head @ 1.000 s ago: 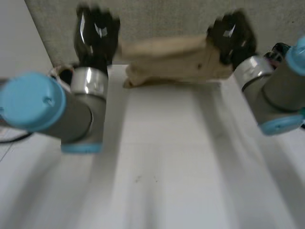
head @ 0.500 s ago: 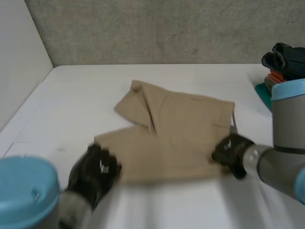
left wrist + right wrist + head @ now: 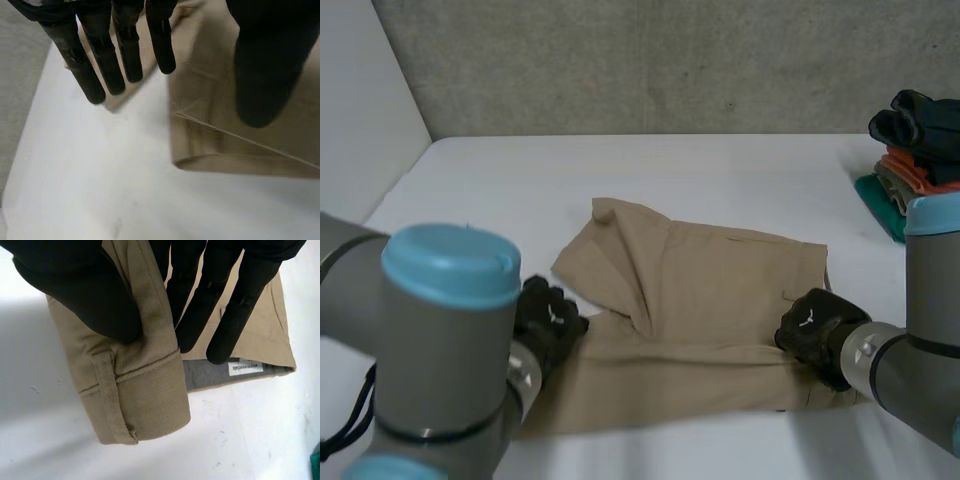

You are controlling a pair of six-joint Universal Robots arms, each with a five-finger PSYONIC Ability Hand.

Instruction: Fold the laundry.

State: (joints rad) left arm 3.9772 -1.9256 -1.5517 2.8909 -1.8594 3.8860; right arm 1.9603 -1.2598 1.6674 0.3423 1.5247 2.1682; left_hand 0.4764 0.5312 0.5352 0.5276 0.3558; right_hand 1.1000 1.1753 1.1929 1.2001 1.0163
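Note:
A pair of tan trousers (image 3: 710, 300) lies folded on the white table (image 3: 520, 180), with one flap turned up near its far left corner. My left hand (image 3: 548, 322) hovers at the cloth's near left edge. In the left wrist view its fingers (image 3: 105, 55) are straight and spread from the thumb, and the tan cloth (image 3: 240, 145) lies flat below them, unheld. My right hand (image 3: 815, 335) is at the near right corner. There its thumb (image 3: 90, 295) and fingers pinch the folded waistband (image 3: 140, 395), belt loop showing, lifted a little off the table.
A stack of folded clothes (image 3: 910, 150), dark on top with orange and teal beneath, sits at the table's far right edge. A grey wall (image 3: 650, 60) runs behind the table. A white label (image 3: 245, 367) shows inside the waistband.
Both hands carried the trousers from the far side toward me and laid them down. The left hand has let go and opened; the right still pinches its corner.

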